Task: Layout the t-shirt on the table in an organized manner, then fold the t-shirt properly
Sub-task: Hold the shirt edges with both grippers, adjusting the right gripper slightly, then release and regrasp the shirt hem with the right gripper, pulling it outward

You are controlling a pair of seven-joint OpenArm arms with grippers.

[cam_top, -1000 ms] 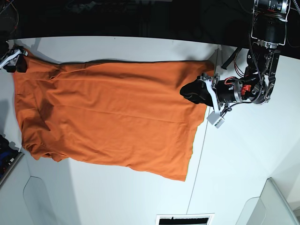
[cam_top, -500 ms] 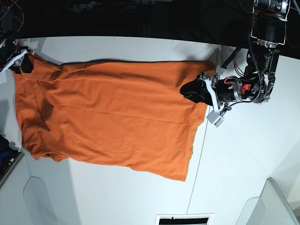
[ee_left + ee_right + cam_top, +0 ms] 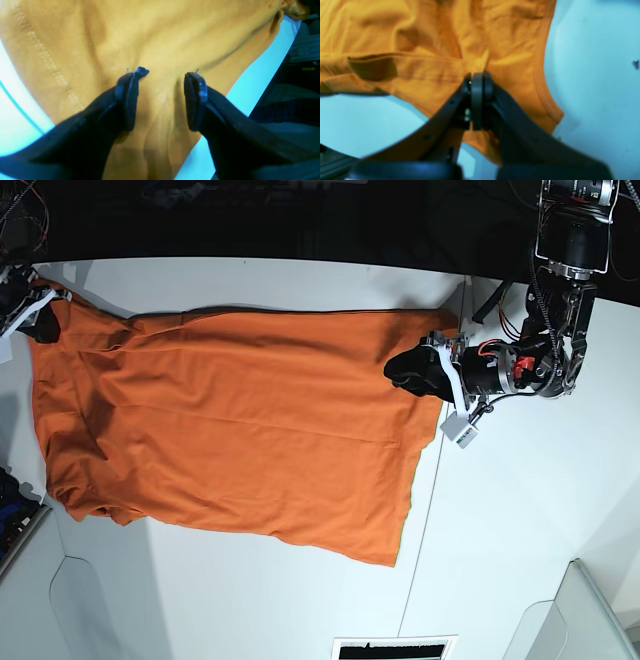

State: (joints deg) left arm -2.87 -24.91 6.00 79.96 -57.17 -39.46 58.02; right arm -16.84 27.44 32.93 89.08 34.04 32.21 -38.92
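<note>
Robot lab (bare white table (image 3: 300,600), cabling).

Soft cloth t-shirt (image 3: 230,430); matt table (image 3: 500,530)

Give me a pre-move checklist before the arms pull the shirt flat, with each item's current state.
1. Right gripper shut on the t-shirt: ok, jaws closed with cloth pinched between them.
2. Left gripper holding the shirt: not ok, jaws stand open over the fabric.
3. Left gripper placed near the hem corner: ok, it sits over the shirt's edge in the base view.
4. Shirt spread on the table: ok, mostly flat.
5. Wrinkles cleared: not ok, folds near the right gripper's end and between the left fingers.
6. Left fingertips touching the cloth: cannot tell.
</note>
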